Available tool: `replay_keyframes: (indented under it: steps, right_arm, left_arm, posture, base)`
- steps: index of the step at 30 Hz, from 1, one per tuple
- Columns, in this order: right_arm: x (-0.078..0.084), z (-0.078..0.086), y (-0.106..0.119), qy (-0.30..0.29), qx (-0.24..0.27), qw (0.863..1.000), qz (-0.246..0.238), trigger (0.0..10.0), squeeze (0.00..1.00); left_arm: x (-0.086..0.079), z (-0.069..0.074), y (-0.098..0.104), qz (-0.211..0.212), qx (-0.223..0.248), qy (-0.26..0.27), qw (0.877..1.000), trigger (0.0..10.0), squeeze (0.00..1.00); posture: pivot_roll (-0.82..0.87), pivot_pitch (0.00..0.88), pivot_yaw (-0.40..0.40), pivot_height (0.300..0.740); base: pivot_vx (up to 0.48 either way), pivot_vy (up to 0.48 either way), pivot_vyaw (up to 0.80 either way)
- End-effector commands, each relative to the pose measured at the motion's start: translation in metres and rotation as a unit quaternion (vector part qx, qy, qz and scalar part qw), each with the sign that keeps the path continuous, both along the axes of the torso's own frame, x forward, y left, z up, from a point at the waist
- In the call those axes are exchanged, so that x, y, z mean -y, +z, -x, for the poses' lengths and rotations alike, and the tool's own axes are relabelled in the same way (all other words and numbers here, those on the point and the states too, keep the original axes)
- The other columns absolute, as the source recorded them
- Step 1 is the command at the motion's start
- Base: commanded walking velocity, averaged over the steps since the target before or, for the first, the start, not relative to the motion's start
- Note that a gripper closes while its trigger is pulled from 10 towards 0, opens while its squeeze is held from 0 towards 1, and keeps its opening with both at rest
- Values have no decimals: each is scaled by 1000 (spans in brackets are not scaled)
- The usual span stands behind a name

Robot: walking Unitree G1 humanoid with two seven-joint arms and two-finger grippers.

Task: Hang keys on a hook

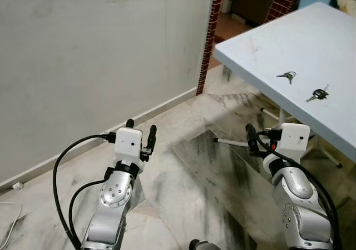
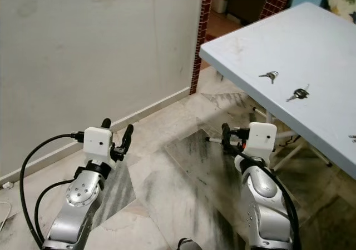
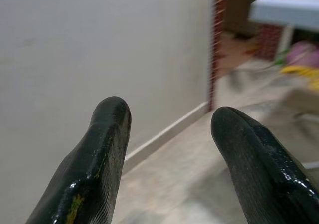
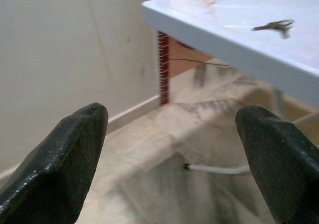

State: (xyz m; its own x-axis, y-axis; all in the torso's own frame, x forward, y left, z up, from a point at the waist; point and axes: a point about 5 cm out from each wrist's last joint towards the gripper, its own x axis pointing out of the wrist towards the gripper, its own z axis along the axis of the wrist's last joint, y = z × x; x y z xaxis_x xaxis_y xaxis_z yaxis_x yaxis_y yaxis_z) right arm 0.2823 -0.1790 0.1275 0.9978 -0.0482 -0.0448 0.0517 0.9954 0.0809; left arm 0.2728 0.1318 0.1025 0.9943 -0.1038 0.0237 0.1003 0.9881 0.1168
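Two sets of keys lie on the pale blue table [image 1: 311, 33] to my right: a small silver bunch [image 1: 287, 76] [image 4: 273, 26] and, a little nearer, a key with a black head [image 1: 317, 94]. My right gripper [image 1: 253, 136] is held high over the floor, above the table's level, open and empty. Over the floor in front of the white wall, my left gripper [image 1: 140, 132] is likewise open with nothing between its fingers [image 3: 107, 149]. No hook can be made out.
A plain white wall [image 1: 100, 55] with a skirting board runs along the left. A red brick pillar [image 1: 210, 33] marks a doorway beyond it. White table legs [image 1: 233, 143] stand on the marbled tile floor [image 1: 194, 178] under the table. A thin cable lies at the far left.
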Motion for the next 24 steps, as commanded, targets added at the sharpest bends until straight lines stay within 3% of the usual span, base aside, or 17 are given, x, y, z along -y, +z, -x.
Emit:
replay_keyframes:
  steps: [1, 6, 15, 24]
  right_arm:
    - [6, 4, -2, -15, -3, 1000, 0, 10000, 0]
    - [4, 9, -7, -30, -6, 1000, -3, 10000, 0]
    - [1, 0, -9, -4, -9, 1000, 11, 10000, 0]
    - [-5, -8, -6, 7, -1, 1000, -3, 10000, 0]
  left_arm:
    - [0, 2, 3, -8, 9, -2, 1000, 10000, 0]
    - [-13, 5, -4, -13, -7, 6, 1000, 10000, 0]
    - [-20, -9, 8, -14, 14, 28, 999, 10000, 0]
    - [-33, -10, 14, -14, 20, 48, 999, 10000, 0]
  posture:
    - [-27, 145, 20, 740]
    - [-38, 134, 34, 740]
    - [2, 114, 18, 740]
    - [34, 96, 26, 740]
  base:
    - [0, 0, 0]
    - [0, 0, 0]
    - [0, 0, 0]
    - [0, 0, 0]
